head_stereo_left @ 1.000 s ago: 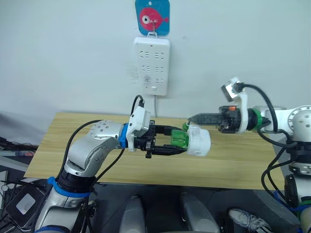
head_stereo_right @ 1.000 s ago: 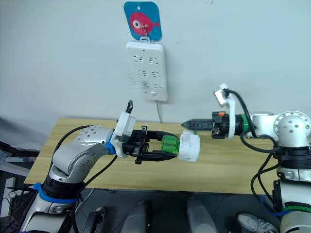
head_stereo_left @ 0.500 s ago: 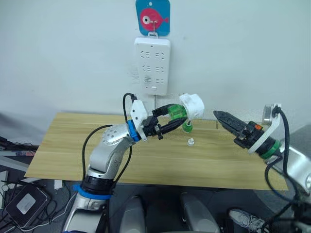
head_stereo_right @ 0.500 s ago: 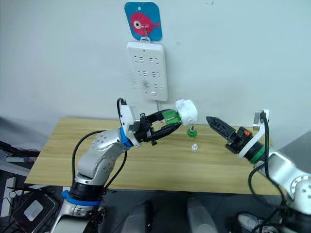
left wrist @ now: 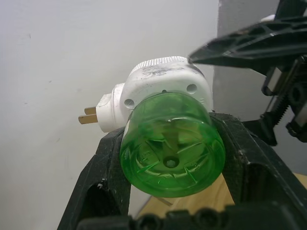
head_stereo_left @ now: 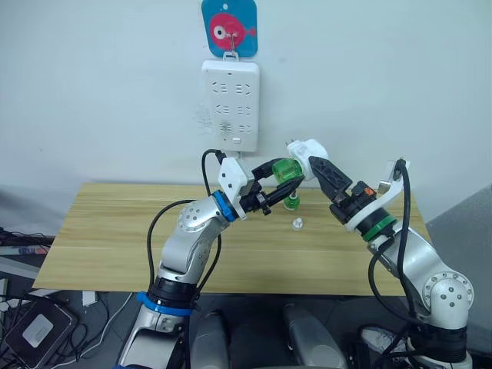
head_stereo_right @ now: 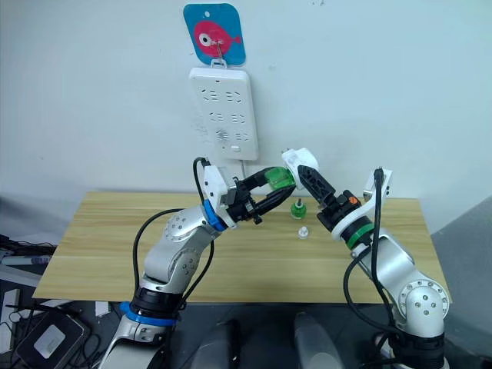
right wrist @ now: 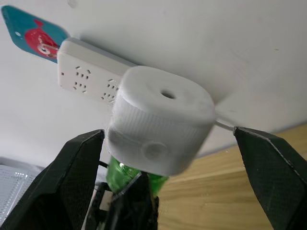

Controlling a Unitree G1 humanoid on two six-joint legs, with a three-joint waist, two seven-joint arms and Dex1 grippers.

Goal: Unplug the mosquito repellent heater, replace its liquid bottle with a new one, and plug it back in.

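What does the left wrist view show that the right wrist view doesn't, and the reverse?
Left wrist alone: the two metal prongs on the mosquito repellent heater and the green bottle's base clamped in the left gripper. Right wrist alone: the heater's round vent, the wall power strip, the fish tag, with the right gripper open. Both: heater and green bottle.

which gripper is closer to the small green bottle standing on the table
The right. The right gripper is raised just above and beside the small green bottle, open around the heater. The left gripper holds the heater's bottle slightly farther off.
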